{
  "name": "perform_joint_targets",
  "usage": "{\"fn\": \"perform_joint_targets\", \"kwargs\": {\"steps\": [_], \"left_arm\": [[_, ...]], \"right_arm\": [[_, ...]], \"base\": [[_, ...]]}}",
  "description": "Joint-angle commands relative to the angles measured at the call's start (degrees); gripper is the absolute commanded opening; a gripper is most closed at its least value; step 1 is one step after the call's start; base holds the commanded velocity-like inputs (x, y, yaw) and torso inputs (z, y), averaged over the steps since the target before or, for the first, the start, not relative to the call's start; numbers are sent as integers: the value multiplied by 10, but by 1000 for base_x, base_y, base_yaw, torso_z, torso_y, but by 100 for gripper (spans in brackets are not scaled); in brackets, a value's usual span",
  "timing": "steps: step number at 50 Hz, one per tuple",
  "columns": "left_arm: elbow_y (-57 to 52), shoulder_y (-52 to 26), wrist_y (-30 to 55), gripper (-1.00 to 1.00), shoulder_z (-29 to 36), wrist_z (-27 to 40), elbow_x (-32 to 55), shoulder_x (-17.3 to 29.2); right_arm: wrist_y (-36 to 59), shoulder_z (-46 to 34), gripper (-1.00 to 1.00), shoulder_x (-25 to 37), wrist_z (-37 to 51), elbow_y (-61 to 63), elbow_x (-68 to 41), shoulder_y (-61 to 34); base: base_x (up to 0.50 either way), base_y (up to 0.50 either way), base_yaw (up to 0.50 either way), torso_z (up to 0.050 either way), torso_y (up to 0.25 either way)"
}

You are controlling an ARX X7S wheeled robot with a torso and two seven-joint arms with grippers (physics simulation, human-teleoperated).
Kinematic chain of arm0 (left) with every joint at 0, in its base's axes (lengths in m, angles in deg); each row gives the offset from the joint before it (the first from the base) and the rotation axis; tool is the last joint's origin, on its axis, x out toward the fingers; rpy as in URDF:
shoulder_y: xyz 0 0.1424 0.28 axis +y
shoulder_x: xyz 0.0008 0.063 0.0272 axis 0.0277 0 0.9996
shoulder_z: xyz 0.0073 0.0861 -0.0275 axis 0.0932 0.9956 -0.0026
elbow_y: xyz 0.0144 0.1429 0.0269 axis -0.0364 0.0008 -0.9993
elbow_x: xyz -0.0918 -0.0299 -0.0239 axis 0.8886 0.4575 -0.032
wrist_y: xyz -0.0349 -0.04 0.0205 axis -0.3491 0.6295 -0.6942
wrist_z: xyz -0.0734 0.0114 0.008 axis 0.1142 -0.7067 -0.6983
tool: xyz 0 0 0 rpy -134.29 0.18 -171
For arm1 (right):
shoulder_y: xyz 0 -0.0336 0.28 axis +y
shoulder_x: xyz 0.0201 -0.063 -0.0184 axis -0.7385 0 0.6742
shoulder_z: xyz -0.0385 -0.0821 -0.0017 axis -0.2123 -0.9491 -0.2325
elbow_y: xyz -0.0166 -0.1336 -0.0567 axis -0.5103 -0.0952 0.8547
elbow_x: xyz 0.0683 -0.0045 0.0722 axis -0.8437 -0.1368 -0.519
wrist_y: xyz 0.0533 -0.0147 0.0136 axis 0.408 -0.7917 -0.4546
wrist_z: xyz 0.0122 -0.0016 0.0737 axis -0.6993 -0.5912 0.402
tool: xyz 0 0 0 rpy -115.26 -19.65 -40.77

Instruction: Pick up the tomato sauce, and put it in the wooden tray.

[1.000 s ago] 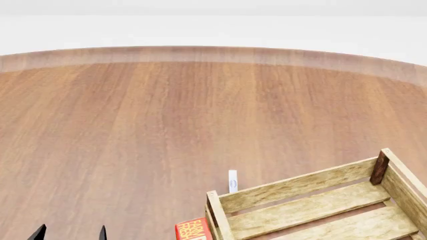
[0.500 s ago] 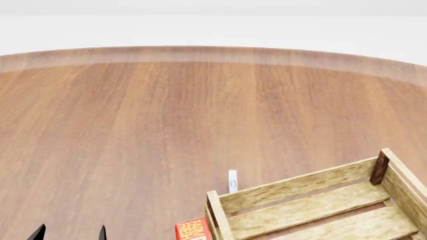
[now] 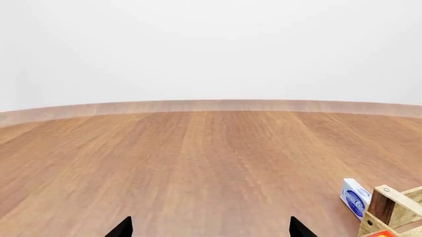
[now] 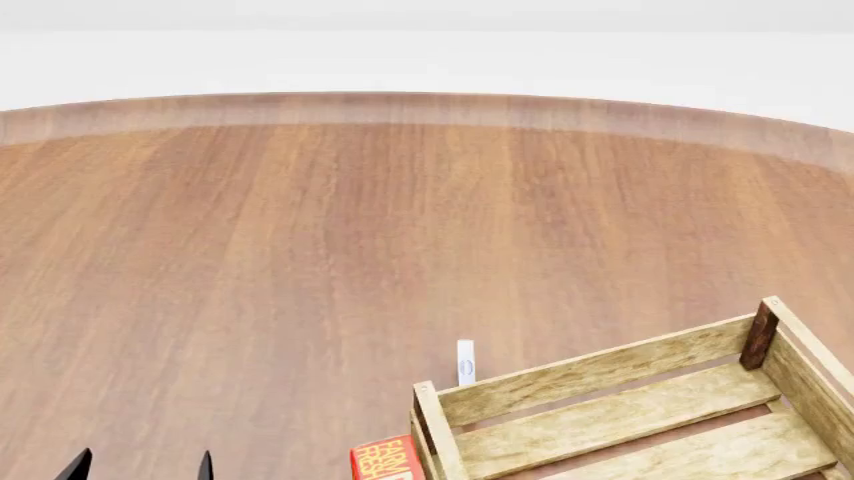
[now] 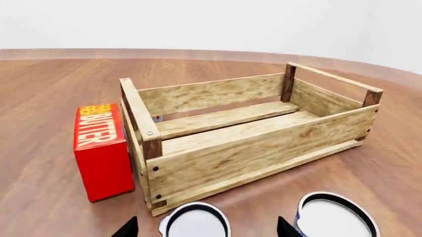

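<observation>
At the bottom edge of the right wrist view the right gripper [image 5: 205,230] hangs with its jaws spread wide, grasping nothing. A pale can top [image 5: 194,222] sits between the tips and a second can top [image 5: 336,215] lies to the lower right. Both stand just before the wooden tray [image 5: 264,153]. Their labels are hidden, so which one is the tomato sauce cannot be told, and that is the hazard: closing on the nearer can blind could lift the wrong one. Left of the tray, touching or nearly touching its end, stands a red butter box [image 5: 102,148] reading "BUTTER" – an off-line descent could nudge it. The left gripper [image 3: 209,230] is likewise released over the bare table [image 4: 334,250]. Beyond the tray's far corner is a blue-and-white box [image 3: 356,197], its print unreadable.
</observation>
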Motion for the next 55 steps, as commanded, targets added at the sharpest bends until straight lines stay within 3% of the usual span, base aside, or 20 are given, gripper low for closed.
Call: {"fn": "perform_joint_targets", "kwargs": {"steps": [1,55], "left_arm": [[3,-1,-3,100,3,3,1,1],[-4,0,-5,100,16,16,7,12]], "right_arm": [[2,-9,100,2,-3,-22,-11,-14],[56,-41,100,-7,-28,-121,-78,-99]], "base": [[0,0,0,0,0],[0,0,0,0,0]]}}
